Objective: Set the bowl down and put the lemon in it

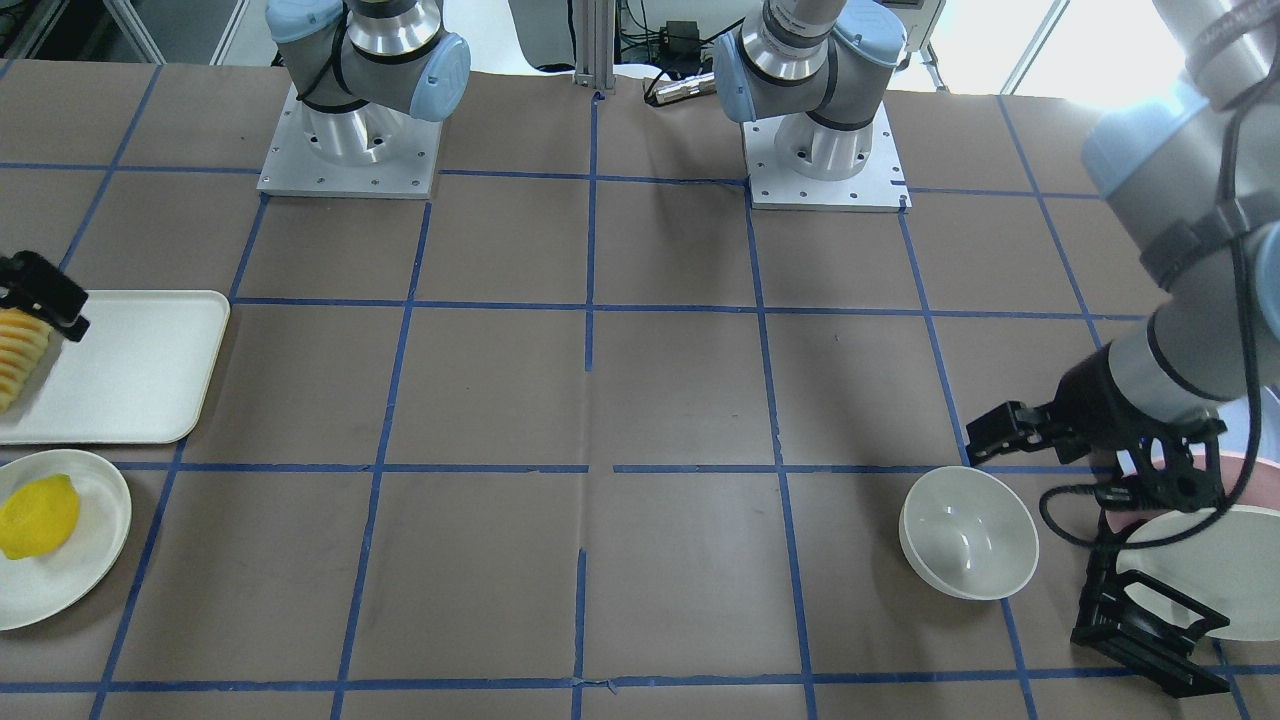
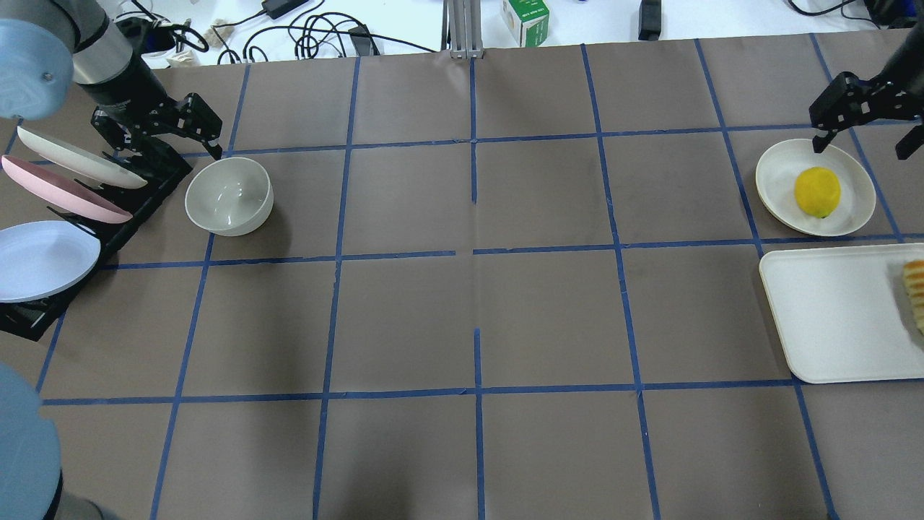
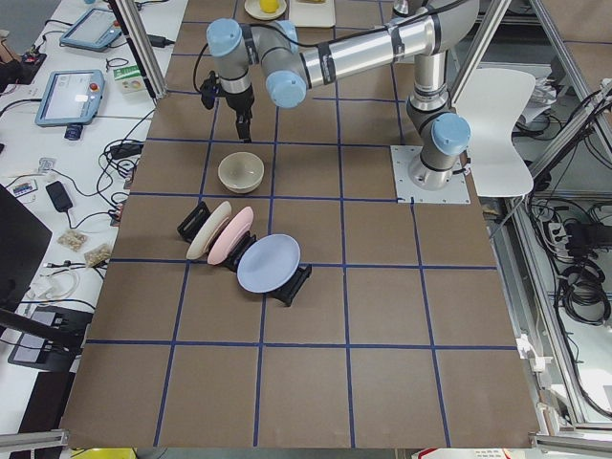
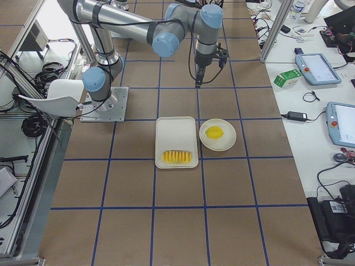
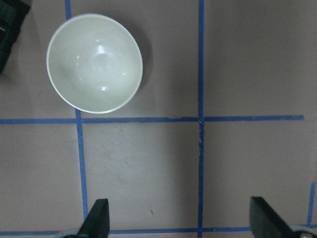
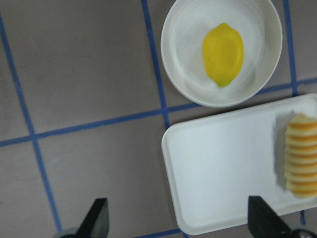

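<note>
The left gripper (image 5: pixel 181 218) is held wide open, with nothing gripped, above the brown table (image 5: pixel 247 64). Ahead of its fingers and off to one side, the bowl (image 5: pixel 94 63) is set upright on the table, clear of both fingers. Just beyond the bowl a black rack (image 2: pixel 148 170) of plates is seen. The right gripper (image 6: pixel 181 218) is also spread wide and empty. Close ahead of it a white tray (image 6: pixel 223 168) is laid, sliced bread (image 6: pixel 302 153) at its edge. Past the tray, the lemon (image 6: pixel 223 54) is found lying on a shallow plate (image 6: pixel 178 29).

bowl (image 2: pixel 229 196): glossy, smooth | lemon (image 2: pixel 817 192): matt | table (image 2: pixel 476 318): matt paper
</note>
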You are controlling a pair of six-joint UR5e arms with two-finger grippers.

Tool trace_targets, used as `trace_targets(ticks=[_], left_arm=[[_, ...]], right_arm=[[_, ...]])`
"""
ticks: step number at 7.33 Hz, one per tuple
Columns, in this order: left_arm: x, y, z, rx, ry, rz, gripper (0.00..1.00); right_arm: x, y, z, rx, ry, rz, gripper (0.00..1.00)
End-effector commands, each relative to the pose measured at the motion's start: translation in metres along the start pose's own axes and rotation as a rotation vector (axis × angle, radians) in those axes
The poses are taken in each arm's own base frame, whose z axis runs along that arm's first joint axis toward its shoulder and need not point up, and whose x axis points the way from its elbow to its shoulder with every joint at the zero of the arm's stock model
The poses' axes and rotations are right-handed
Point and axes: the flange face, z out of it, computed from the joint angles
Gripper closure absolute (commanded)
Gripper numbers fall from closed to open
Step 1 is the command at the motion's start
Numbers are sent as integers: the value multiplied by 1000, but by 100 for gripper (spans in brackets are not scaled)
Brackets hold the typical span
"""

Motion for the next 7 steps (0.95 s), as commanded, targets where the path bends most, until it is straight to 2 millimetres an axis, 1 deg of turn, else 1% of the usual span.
trace_targets(ticks=[1,2,3,4,5,6,7], left_arm=[[-37,-33,64,-8,3,47,0],[-57,-29,78,-21,10,60,0],[-61,-27,93,-41,18,64,0],[-65,-25,100,-31,13,66,0],[-65,-23,120,-41,20,118,0],[-65,-24,129,-15,9,126,3],[-65,-23,134,-3,6,132,15]], right_arm=[[66,-56,85,30,28,-89,0],[79,-77,128,34,31,-128,0],[85,-93,161,54,43,-130,0],[86,-101,182,59,46,-129,0],[85,-103,193,44,39,-126,0],[84,-103,199,40,22,-119,0],[84,-105,211,26,12,-119,0]])
